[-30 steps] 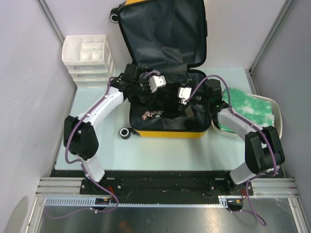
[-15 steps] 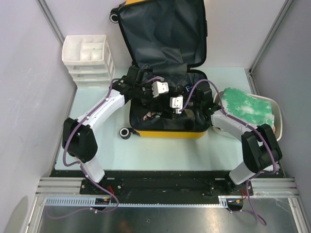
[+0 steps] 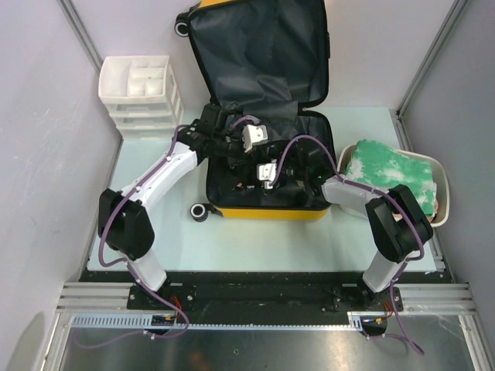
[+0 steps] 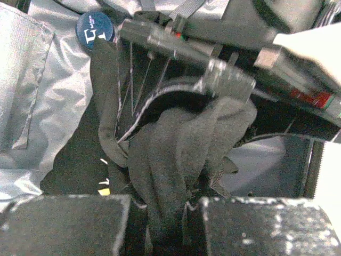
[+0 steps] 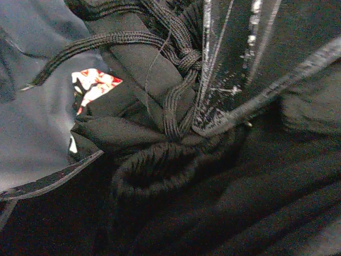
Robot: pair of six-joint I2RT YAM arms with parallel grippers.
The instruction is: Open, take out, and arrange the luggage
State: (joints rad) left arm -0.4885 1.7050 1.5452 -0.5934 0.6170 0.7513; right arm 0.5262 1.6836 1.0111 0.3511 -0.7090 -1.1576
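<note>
Black clothing throughout the luggage, raised lid behind; free table in front.

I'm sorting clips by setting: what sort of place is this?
Likely a lab test cell: bare grey panels in aluminium framing, arms bolted to a rail, a yellow suitcase staged on the table.

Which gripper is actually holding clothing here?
The left gripper: its jaws are shut on a dark garment in the suitcase. The right gripper stands open.
</note>
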